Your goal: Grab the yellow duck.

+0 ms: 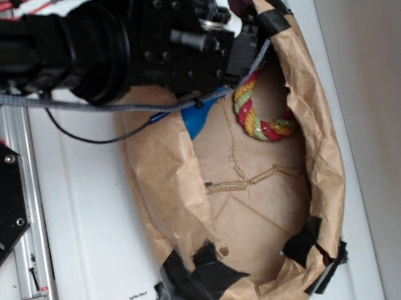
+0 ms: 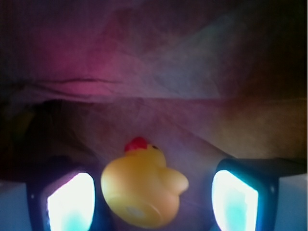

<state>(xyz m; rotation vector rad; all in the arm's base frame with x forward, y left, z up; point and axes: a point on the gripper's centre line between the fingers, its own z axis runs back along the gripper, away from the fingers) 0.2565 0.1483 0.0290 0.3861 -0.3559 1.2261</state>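
Note:
The yellow duck, with a red beak, lies on its side on brown paper in the wrist view. It sits between the two fingers of my gripper, which is open. The duck lies close against the left finger, and a clear gap separates it from the right finger. In the exterior view the black arm reaches down into the top of the paper-lined bin and hides the duck.
A red, yellow and green rope ring lies in the bin just below the gripper. A blue object peeks out by the bin's left wall. The crumpled paper wall rises right ahead of the fingers. A metal rail runs along the left.

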